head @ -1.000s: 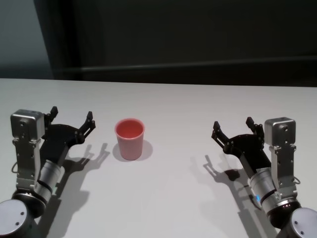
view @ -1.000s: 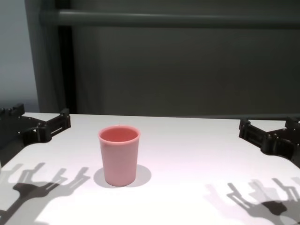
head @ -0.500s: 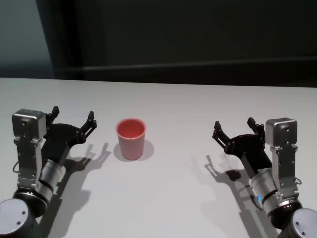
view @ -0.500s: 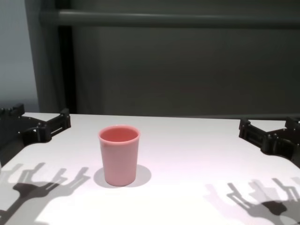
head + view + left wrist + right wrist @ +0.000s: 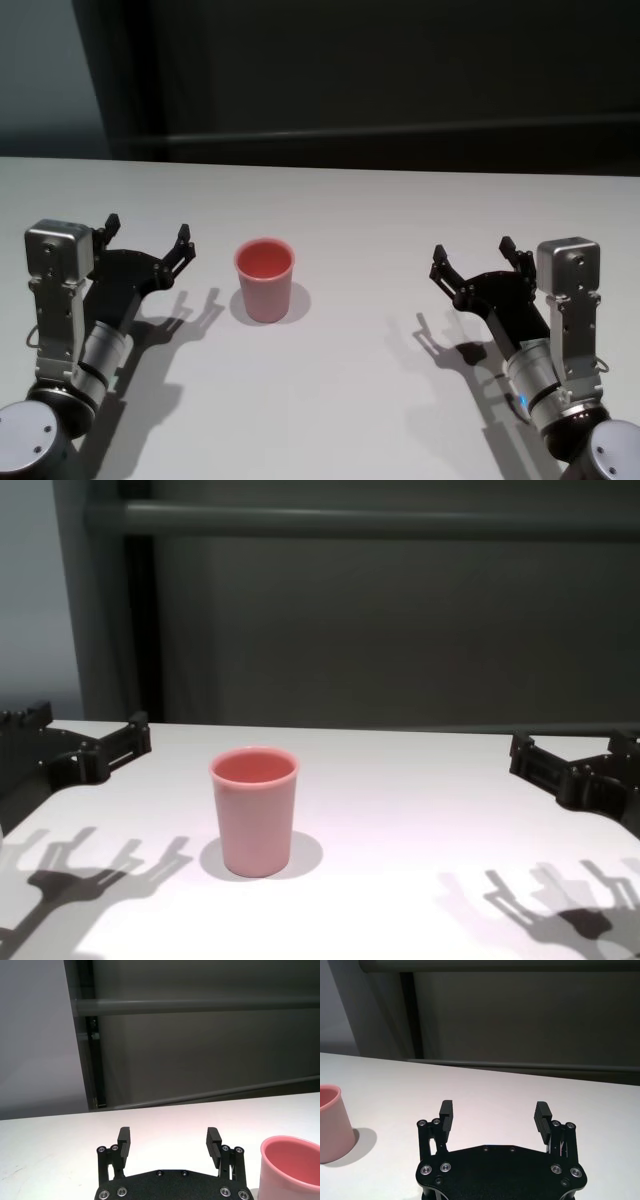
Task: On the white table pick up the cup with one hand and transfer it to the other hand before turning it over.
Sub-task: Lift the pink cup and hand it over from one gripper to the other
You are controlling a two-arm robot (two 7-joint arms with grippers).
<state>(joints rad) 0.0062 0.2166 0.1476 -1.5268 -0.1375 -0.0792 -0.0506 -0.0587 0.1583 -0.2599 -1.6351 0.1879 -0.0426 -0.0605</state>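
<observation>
Pink cup standing upright, mouth up, left of centre on the white table, just beside the spread, empty left gripper and well apart from the equally spread right gripper.

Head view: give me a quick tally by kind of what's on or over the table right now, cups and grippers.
Pink cup: 1, upright on the white table, touched by neither gripper
Black grippers: 2, left gripper and right gripper, both open and empty
Total: 3
</observation>
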